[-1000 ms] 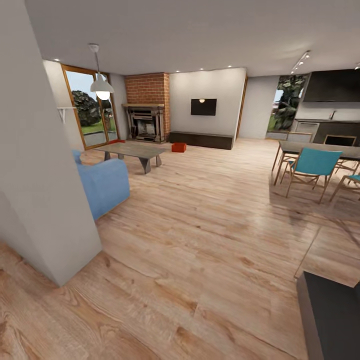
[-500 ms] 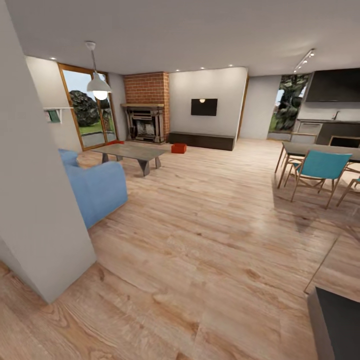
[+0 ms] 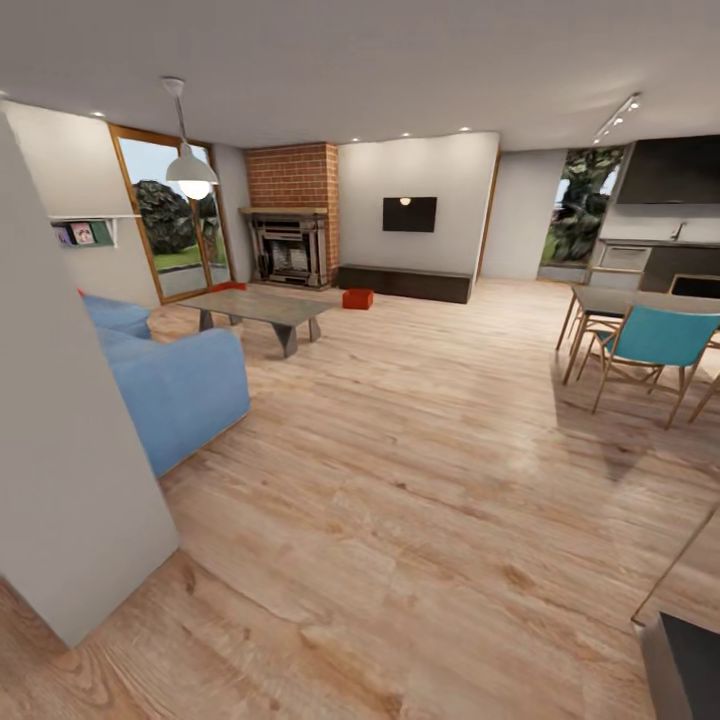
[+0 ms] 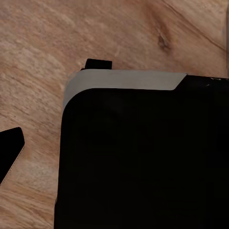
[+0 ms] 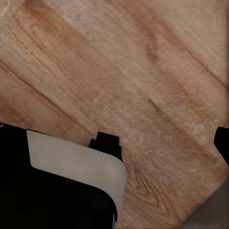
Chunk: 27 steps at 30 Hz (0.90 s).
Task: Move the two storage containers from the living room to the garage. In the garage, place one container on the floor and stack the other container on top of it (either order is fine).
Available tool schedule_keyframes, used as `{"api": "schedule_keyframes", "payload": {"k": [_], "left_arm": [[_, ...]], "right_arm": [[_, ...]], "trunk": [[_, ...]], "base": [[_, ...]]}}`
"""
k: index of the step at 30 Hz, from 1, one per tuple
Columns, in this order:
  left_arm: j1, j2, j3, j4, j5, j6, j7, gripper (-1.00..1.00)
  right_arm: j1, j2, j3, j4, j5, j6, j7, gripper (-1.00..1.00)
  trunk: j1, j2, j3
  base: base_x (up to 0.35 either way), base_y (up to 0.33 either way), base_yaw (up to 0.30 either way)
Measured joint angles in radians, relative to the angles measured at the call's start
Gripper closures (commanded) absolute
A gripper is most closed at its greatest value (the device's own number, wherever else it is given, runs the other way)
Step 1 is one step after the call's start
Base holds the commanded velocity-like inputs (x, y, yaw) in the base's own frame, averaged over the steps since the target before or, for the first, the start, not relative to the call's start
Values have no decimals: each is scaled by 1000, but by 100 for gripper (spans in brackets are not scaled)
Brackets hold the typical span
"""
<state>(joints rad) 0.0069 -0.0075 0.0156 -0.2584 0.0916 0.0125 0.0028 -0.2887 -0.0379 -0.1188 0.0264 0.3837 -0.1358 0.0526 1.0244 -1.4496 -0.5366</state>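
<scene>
In the head view the living room lies ahead, with its light wood plank floor (image 3: 420, 470). One orange-red storage container (image 3: 357, 298) sits on that floor far off, in front of the low dark bench under the TV (image 3: 408, 214). A second red sliver (image 3: 230, 287) shows behind the coffee table by the glass doors, too small to identify. In the left wrist view my left gripper (image 4: 53, 108) has its black fingertips apart over bare planks, beside my dark base. In the right wrist view my right gripper (image 5: 166, 143) is likewise open with nothing in it.
A grey wall corner (image 3: 60, 450) stands close at the left, with the blue sofa (image 3: 170, 385) just beyond it and the coffee table (image 3: 262, 308) farther on. A dining table with a teal chair (image 3: 655, 340) is at the right. A dark block (image 3: 690, 670) sits at the lower right.
The whole head view has shifted: the wall corner and dark block slide toward the picture's edges and more sofa shows, so the camera moved. The room's things stay put.
</scene>
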Motion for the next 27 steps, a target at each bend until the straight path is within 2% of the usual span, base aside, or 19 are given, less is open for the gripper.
{"api": "schedule_keyframes", "payload": {"k": [8,20,27], "left_arm": [[0,-1,0,0,0,0,0,-100],[0,-1,0,0,0,0,0,-100],[0,0,0,0,0,0,0,-100]], "right_arm": [[0,0,0,0,0,0,-1,-100],[0,1,0,0,-3,0,-11,-100],[0,0,0,0,-3,1,-10,-100]], "trunk": [[0,0,0],[0,0,0],[0,0,0]], "base": [[338,0,-12],[338,0,-252],[338,0,-51]]}}
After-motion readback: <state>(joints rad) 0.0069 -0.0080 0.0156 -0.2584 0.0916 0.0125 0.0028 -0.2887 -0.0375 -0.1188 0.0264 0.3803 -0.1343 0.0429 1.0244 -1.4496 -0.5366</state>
